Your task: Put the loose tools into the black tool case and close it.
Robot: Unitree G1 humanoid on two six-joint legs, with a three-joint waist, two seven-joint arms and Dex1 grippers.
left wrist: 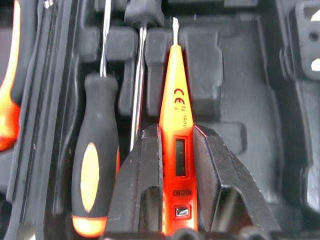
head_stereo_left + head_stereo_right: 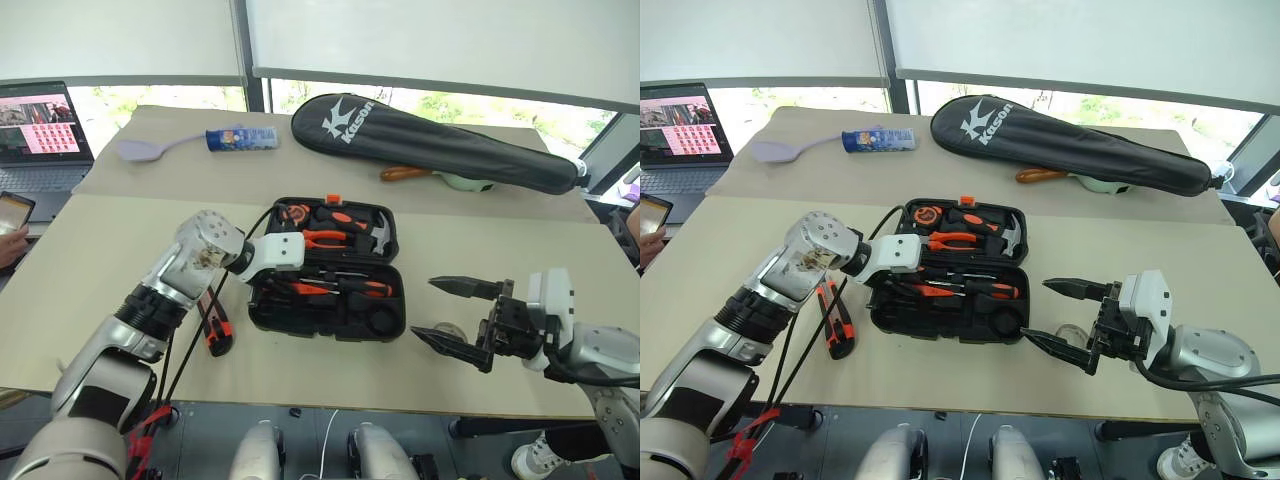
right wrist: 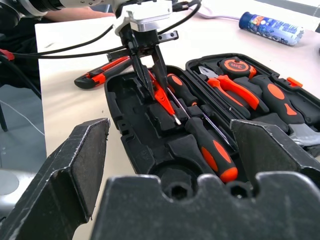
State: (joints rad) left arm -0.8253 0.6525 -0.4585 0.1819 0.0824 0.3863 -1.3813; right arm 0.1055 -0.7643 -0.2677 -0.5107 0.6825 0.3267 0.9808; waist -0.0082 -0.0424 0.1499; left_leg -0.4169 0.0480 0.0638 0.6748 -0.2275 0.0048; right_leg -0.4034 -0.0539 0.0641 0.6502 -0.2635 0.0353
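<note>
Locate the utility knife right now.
The utility knife lies loose on the table, just left of the open black tool case, under the left arm in the head views.

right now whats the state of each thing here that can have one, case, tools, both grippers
black moulded-plastic tool case: open, lid flat on the table
slim all-orange tester screwdriver: gripped, over the case's recesses
left gripper: shut on the tester screwdriver
right gripper: open, holding nothing
two black-and-orange-handled screwdrivers: lying in the case
orange-and-black utility knife: on the table, outside the case
laptop: screen lit
</note>
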